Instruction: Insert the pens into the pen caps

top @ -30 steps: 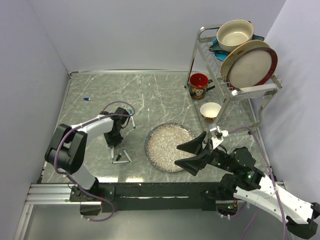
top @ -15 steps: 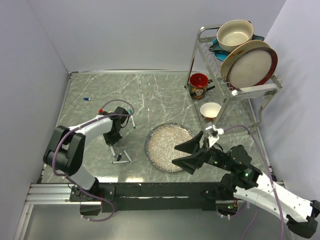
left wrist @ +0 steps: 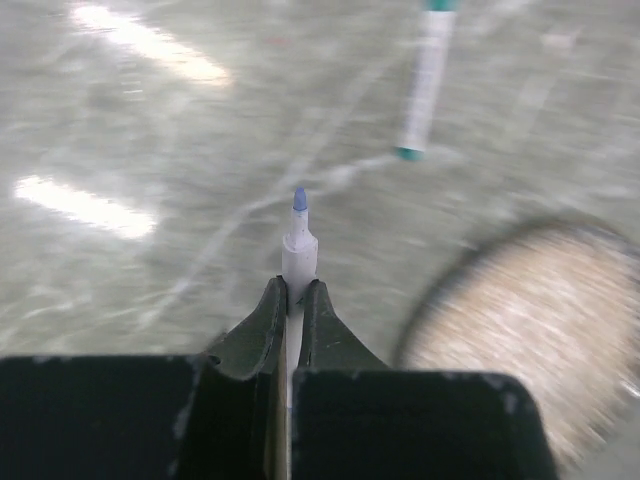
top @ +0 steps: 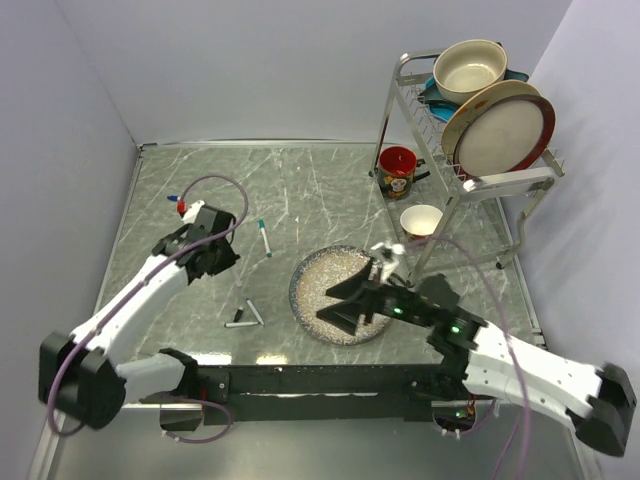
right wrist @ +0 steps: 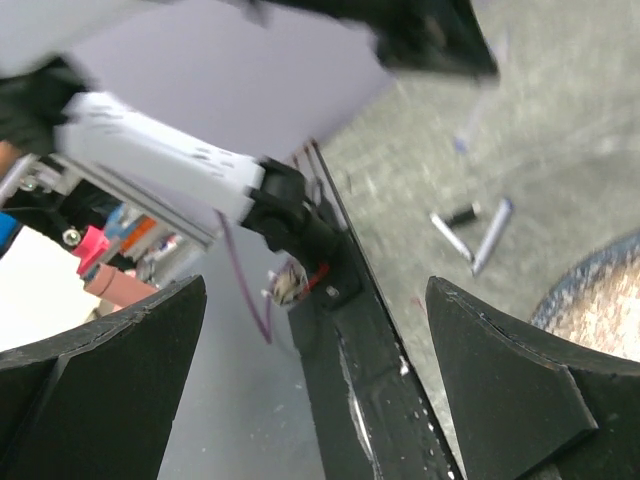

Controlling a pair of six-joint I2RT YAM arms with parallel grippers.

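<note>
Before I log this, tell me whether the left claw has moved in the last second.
Yes. The left claw, shut on a pen, has drawn away from the speckled plate, mostly upward.

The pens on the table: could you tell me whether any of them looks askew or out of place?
Nothing is damaged or spilled, but they lie scattered: two pens form a V left of the plate, and a teal-tipped pen lies alone farther back. The left gripper pinches a blue-tipped pen.
</note>
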